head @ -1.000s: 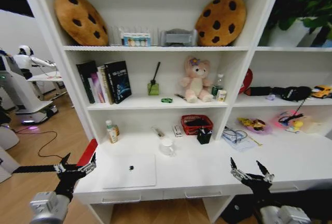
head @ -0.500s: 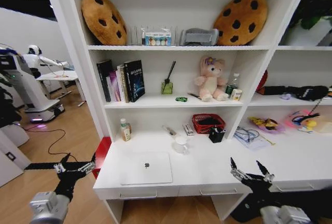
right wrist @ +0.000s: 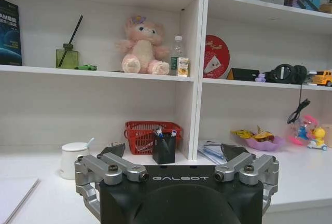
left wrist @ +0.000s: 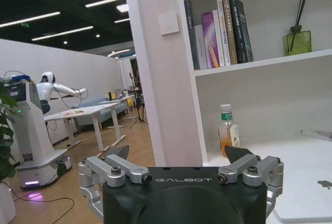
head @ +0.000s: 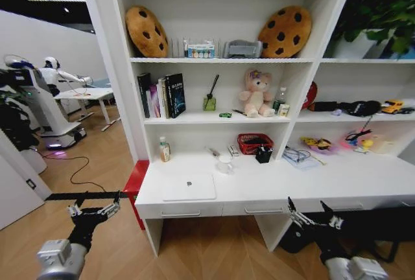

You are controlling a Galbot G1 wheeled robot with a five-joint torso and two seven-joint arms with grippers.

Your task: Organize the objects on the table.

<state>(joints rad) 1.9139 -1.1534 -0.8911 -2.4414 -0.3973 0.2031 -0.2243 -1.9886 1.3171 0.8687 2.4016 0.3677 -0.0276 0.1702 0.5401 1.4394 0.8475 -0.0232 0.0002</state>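
Now we hold left gripper (head: 94, 212) and right gripper (head: 313, 217) low before bench (head: 324, 186), fingers spread, empty. Laptop (head: 189, 187) lies closed at bench's left front; bottle (head: 164, 150) behind.

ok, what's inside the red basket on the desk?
The red mesh basket holds something dark, seen through the mesh in the head view. What it is can't be told; the black pen holder covers its front corner.

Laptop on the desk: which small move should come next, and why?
Probably back further away from the table. Both end effectors, left and right, hang open, low and short of its front edge, holding nothing, and the head views show the desk already receding.
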